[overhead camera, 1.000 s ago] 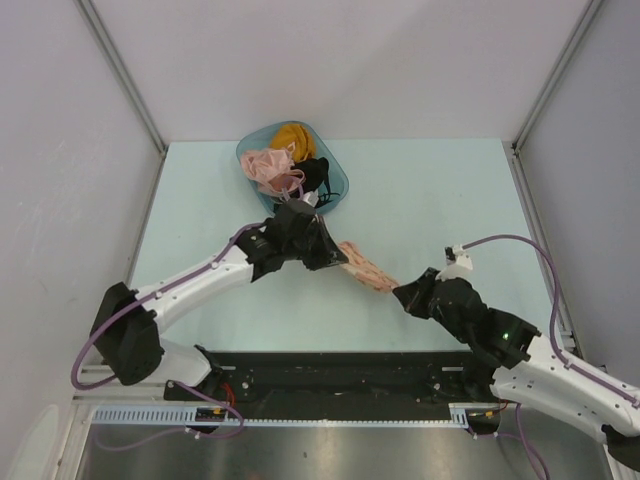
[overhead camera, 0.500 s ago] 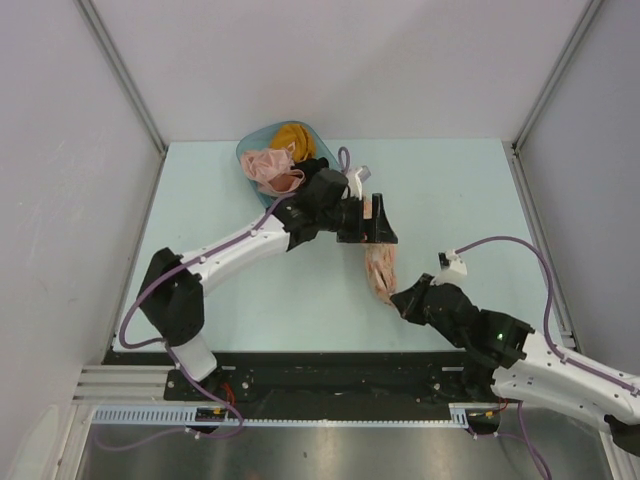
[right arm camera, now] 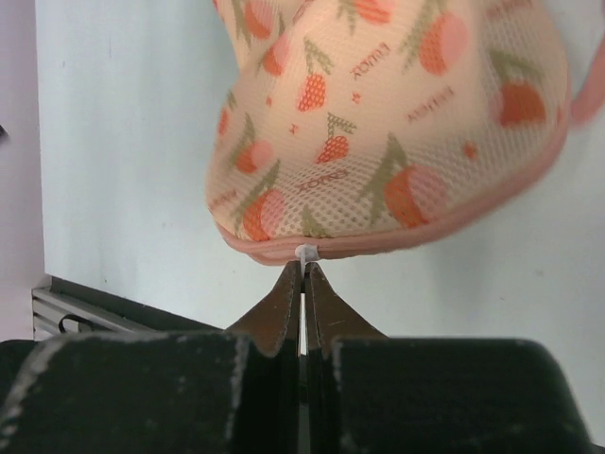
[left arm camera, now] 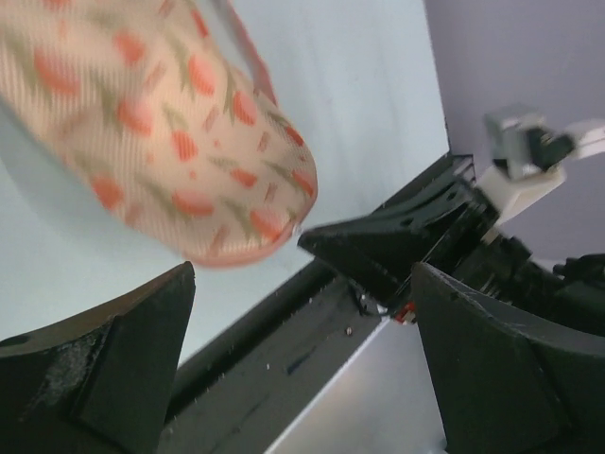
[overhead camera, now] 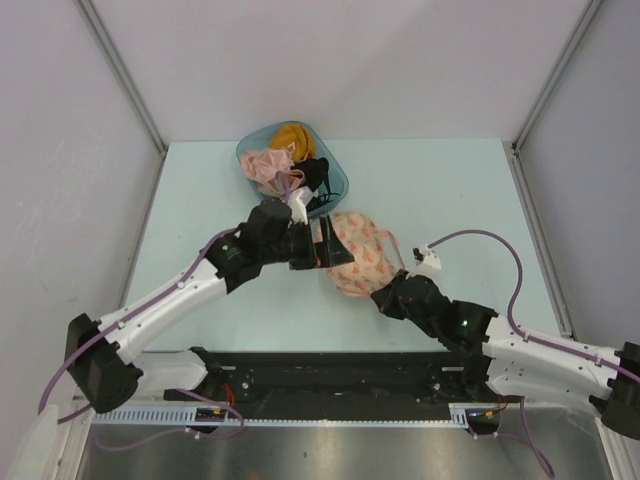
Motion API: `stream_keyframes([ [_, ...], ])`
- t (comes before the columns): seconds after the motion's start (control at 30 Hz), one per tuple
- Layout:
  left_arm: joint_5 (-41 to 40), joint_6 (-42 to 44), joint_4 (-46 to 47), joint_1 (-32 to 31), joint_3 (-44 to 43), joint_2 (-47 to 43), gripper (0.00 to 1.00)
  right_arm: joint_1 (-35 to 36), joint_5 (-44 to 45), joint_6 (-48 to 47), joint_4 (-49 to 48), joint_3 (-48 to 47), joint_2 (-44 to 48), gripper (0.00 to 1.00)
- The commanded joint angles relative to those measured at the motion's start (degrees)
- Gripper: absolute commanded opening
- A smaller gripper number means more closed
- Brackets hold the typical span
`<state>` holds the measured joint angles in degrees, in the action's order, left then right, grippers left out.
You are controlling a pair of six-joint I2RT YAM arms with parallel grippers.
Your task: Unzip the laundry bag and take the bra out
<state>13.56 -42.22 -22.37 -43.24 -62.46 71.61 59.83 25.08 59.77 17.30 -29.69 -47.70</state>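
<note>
The laundry bag (overhead camera: 362, 250) is a soft, puffy pouch of fine mesh, cream-peach, dotted with small orange-pink fruit shapes on green stems. A smooth pink band runs round its edge. From above it looks rounded and lobed, bulging like a cushion. It sits on the middle of the counter (overhead camera: 200, 200), between the two arms. Its long axis seems to run from the far side towards the near side, leaning a little to the right. The near end points at the right arm. From where I stand I cannot tell whether it lies flat or is held slightly off the surface, and the pink rim looks closed along the part I can see.

At that near rim there is a tiny white zip tab (right arm camera: 304, 253). The right fingers (right arm camera: 281, 305) are black and wedge-shaped, and they are pinched tight together on the tab, with no gap showing between them.

The left fingers (left arm camera: 123, 350) are matte black and blocky. They are spread wide apart, gripping nothing. From above they are at the bag's far-left edge, and in the wrist view the fabric hangs just beyond them.

Further back on the pale blue-green counter stands a see-through teal plastic tub (overhead camera: 338, 183). It holds a crumpled pink bra (overhead camera: 266, 165) and a mustard-yellow garment (overhead camera: 292, 135).
</note>
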Motion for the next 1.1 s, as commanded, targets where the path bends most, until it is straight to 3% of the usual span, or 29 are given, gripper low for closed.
stream_keyframes([
  [0.0,0.9,-12.0,3.6,0.1,10.3,-5.8,1.0,0.4,-1.4,0.5,-8.5,-0.5,-2.6,0.0],
  [0.2,3.5,-20.4,10.8,0.0,20.3,-8.4,1.0,1.2,-1.6,1.0,-9.7,-0.4,-4.9,0.0],
  [0.37,4.5,-30.2,25.9,0.1,28.6,-6.7,1.0,1.8,-1.0,1.3,-9.8,-0.4,-5.5,0.0],
  [0.63,6.8,-36.1,39.6,-0.3,31.7,2.2,1.0,2.7,-0.3,2.4,-9.6,-0.5,-6.8,0.0],
  [0.77,4.0,-34.9,37.1,-1.6,29.4,5.5,0.98,3.1,-0.6,2.6,-10.9,-0.5,-7.8,0.0],
  [0.87,3.1,-34.2,34.5,-2.1,27.7,7.0,0.73,3.1,-0.8,2.9,-11.9,-0.4,-8.5,0.0],
  [0.9,2.7,-34.3,33.5,-2.1,27.6,7.1,0.5,3.1,-0.7,2.9,-11.2,-0.5,-8.5,0.0],
  [0.97,1.7,-33.7,31.4,-1.8,27.3,6.8,0.23,3.1,0.1,3.6,-8.7,-0.4,-7.8,0.0],
  [1.07,3.7,-30.7,31.2,-0.1,26.9,6.7,0.0,3.1,2.2,3.3,-3.3,-0.3,-5.4,0.0],
])
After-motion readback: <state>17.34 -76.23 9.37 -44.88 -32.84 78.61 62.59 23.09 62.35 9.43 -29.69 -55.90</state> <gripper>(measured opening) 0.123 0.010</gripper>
